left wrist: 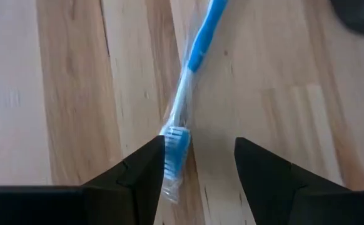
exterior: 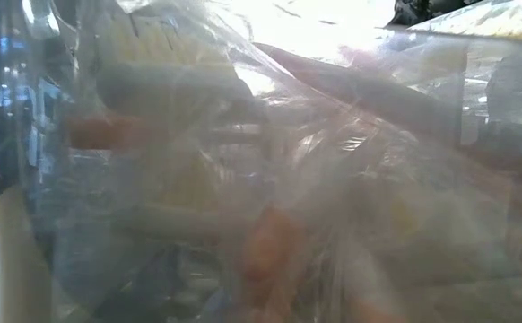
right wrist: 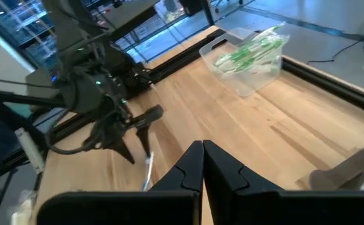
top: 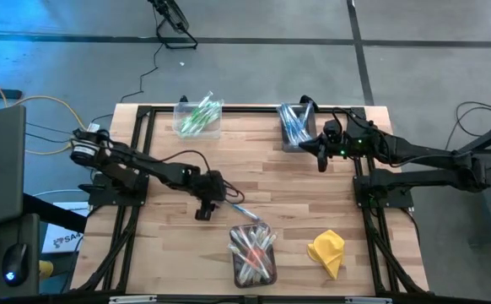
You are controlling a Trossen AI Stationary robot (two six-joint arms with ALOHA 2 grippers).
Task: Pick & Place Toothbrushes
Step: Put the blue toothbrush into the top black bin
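Toothbrush (left wrist: 185, 94) with a blue handle, in a clear wrapper, lies flat on the wooden desk (top: 296, 190) right under the left hand (top: 205, 207). From the left wrist view, that hand's two dark fingers (left wrist: 144, 172) stand spread apart, with the bristle end just inside one of them and the handle running away ahead of the hand. The fingers do not grip it.

Beyond this hand, toward the near edge of the desk, sits a clear bin (top: 252, 253) full of wrapped toothbrushes with pink-red accents. Farther across the desk from it, at the far edge, stands a bin of green toothbrushes (top: 198, 116).

The right hand (top: 322, 160) waits over the far side of the desk with its fingers pressed together and nothing between them, just beside a bin of blue toothbrushes (top: 295, 125). A yellow cloth (top: 327, 251) lies well away from both hands, next to the pink-red bin.
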